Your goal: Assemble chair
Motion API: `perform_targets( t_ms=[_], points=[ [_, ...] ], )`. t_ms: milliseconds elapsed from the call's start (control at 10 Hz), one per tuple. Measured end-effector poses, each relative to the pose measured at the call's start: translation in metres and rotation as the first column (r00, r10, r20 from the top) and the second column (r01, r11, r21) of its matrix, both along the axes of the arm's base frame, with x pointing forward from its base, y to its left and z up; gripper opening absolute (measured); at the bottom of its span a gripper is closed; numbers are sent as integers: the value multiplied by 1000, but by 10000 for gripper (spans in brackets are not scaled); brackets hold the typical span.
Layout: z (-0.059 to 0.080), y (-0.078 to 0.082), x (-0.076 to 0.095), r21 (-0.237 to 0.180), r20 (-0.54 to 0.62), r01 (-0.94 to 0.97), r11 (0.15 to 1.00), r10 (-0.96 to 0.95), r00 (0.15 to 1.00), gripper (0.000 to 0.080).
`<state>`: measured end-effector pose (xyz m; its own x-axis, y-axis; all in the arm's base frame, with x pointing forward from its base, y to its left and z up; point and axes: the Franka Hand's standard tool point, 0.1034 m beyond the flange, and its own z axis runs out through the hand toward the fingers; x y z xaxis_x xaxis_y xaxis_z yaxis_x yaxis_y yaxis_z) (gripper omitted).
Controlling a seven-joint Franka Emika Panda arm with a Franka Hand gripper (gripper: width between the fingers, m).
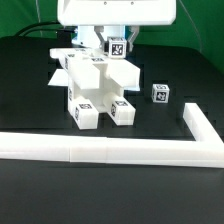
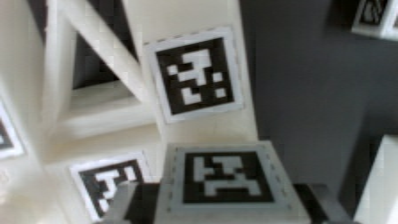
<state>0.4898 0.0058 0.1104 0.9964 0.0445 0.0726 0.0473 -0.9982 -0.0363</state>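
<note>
The half-built chair (image 1: 92, 85) stands near the middle of the black table (image 1: 30, 100), a cluster of white slabs and bars. Two tagged feet (image 1: 85, 115) face the camera at its near end. The arm (image 1: 115, 12) hangs over the chair's far end from the top of the exterior view. Its gripper (image 1: 114, 40) sits at a tagged block (image 1: 116, 48) on the highest part of the chair. In the wrist view this block (image 2: 217, 172) fills the space between two dark fingertips (image 2: 320, 198). The gripper (image 2: 222, 203) seems to pinch the block from both sides, though the picture is blurred and only slivers of the fingers show. Beyond the block, a white bar (image 2: 192, 75) carrying another tag runs away from the camera, with slanting white pieces beside it. A loose cube (image 1: 160, 93) with a tag stands on the table at the exterior view's right of the chair, apart from it. The rail (image 1: 100, 150) lies along the near side of the table and turns a corner at the exterior view's right, well clear of the chair and the cube.
</note>
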Motion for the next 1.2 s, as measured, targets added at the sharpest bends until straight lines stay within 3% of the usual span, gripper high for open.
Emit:
perform_targets(
  t_ms=[600,900,1200],
  points=[
    [0,2,4,25,18,353,935,-353,935,266],
    [0,2,5,46,3,526,849,-527,850,266],
    [0,3,5,63,-31,709,702,-709,705,266]
  ],
)
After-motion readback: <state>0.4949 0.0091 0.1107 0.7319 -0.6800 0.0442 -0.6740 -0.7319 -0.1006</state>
